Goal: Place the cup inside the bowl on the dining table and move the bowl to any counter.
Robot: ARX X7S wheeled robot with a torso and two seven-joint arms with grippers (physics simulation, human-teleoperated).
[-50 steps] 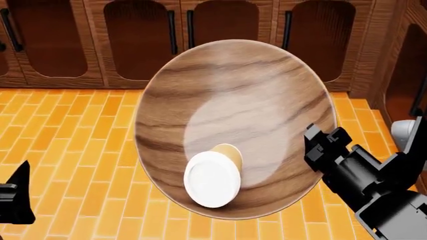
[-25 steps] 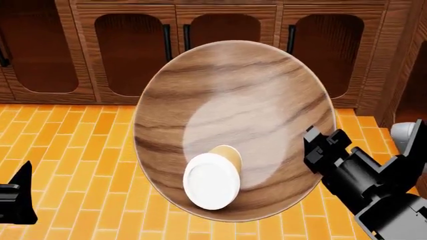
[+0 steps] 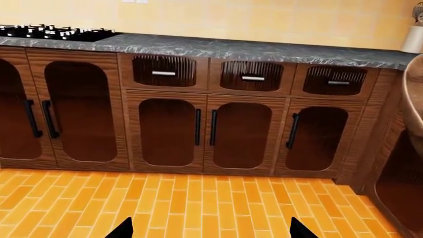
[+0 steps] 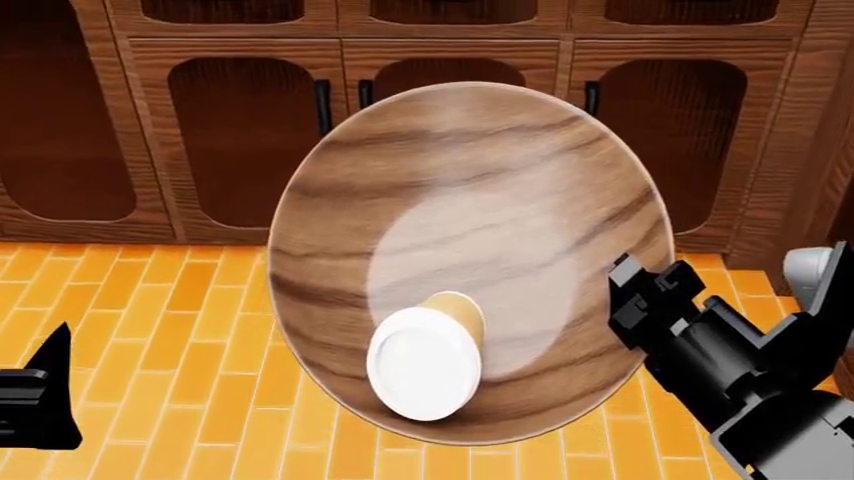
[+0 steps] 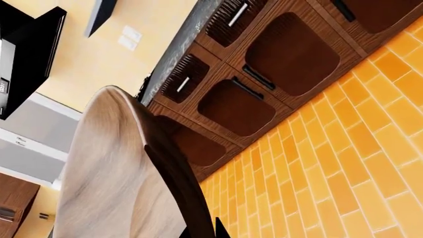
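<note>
Nearest in the head view are the two arms: the right gripper [image 4: 645, 300] rises from the lower right with its black fingers closed on the rim of the one bowl [image 4: 467, 200], while the left gripper [image 4: 40, 400] shows only as a dark wedge at the lower left edge, and whether its jaws are apart there cannot be told. In the left wrist view two black fingertips [image 3: 126, 229] poke in at the edge with a wide gap between them and nothing in it, so that gripper stands open and empty. The bowl is held up in the air, tilted toward the camera, above the orange tiled floor [image 4: 160, 330] and not resting on any surface. One cup [image 4: 427, 355] lies on its side inside the bowl, low against the inner wall, its white lid facing the camera and its tan body behind it. The right wrist view shows the bowl edge-on, its outer wall filling the near part of the picture. Beyond the floor runs a row of dark wood cabinets [image 3: 172, 129] with arched door panels and black handles; the left wrist view counts three small drawers with silver pulls above them. On top lies the single black veined counter [image 3: 251, 48], backed by a plain pale yellow wall, with a black cooktop [image 3: 53, 32] at its far end. No brand, label or writing can be read anywhere.
</note>
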